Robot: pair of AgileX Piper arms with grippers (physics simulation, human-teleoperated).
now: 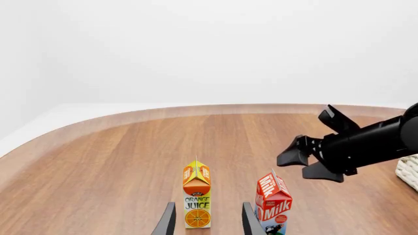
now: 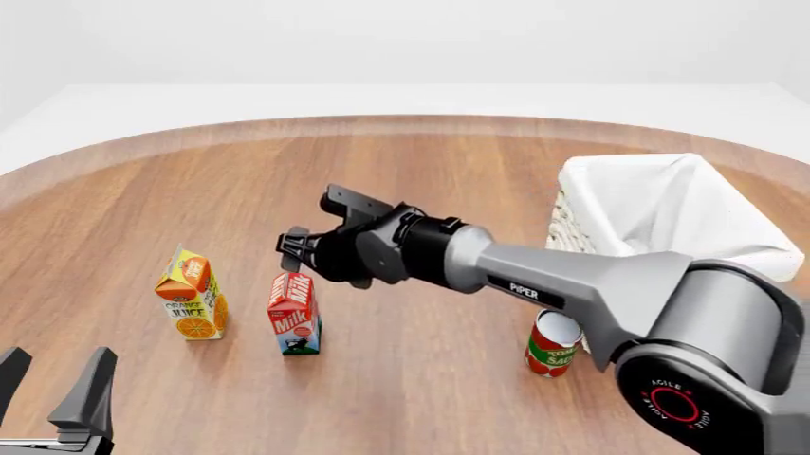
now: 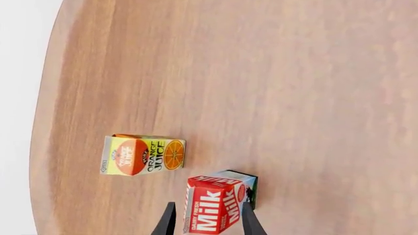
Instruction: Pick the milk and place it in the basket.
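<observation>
Reaching for the milk [image 2: 294, 317], upright on the wooden table [image 2: 418, 161] toward the near-left part, just beside the orange juice carton [image 2: 193, 297] on its left. Best done by lowering straight down so a finger passes each side of the red gable – keeping clear of the juice – then closing low enough on the body to avoid a tilt, by judgement. Right gripper [image 2: 311, 227] above and just behind the milk, jaws spread wide, holding nothing and touching nothing; in the right wrist view the two fingers [image 3: 165, 220] bracket the carton top. Left gripper [image 2: 53, 384] at the near-left edge, also spread and empty. Basket [image 2: 595, 175] well apart at the right edge, tomato can [image 2: 553, 345] in front of it.
</observation>
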